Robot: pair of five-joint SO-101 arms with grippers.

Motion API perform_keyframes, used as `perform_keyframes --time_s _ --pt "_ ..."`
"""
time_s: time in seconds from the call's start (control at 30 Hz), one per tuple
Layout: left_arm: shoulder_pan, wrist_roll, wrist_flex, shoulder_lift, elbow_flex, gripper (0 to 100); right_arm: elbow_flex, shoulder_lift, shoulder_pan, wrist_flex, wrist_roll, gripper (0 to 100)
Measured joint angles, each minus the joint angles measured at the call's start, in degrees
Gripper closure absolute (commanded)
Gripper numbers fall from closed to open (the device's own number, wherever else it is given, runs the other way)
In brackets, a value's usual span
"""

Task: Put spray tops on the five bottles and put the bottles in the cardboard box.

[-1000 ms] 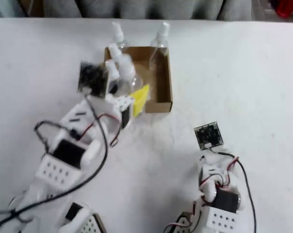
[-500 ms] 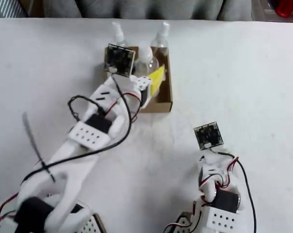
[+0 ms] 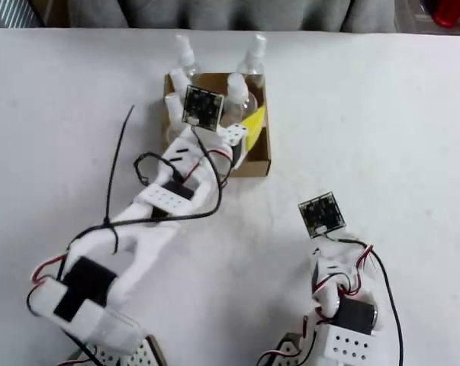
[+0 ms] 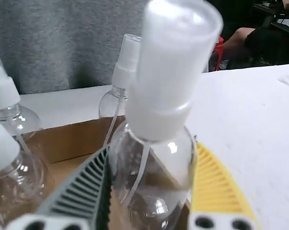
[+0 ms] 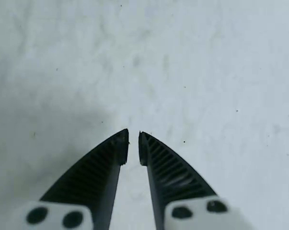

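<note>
Left claw (image 4: 151, 184): clamped on capped bottle (image 4: 158, 129), in or just above cardboard box (image 3: 258, 149). Other four bottles (image 3: 185, 52): capped, at box's far and left sides. Right claw (image 5: 133, 143): together, empty, over near surface (image 3: 382, 114). Outstanding: release, probably.

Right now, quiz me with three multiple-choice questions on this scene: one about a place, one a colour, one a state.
1. The left gripper holds the bottle: A over the cardboard box, B beside the right arm, C at the table's near edge.
2. One finger is grey; the other: A red, B yellow, C blue.
3. Its spray top is: A missing, B on the table, C on.
A: the high view shows it within the box walls. B: yellow shows beside the bottle. C: the white top sits on its neck.
</note>
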Motion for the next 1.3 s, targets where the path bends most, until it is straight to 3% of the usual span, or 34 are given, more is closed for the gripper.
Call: perform_keyframes --time_s 0.33,1.1,1.3 --pt "0.0 -0.3 -0.9 11.3 -8.3 98 0.0 0.0 -0.1 0.0 0.1 98.4" --pt "0.0 -0.3 -0.9 12.0 -8.3 98 0.0 0.0 -0.5 0.0 0.1 98.4" --pt "0.1 -0.3 -1.0 17.9 -9.0 98 0.0 0.0 -0.5 0.0 0.1 98.4"
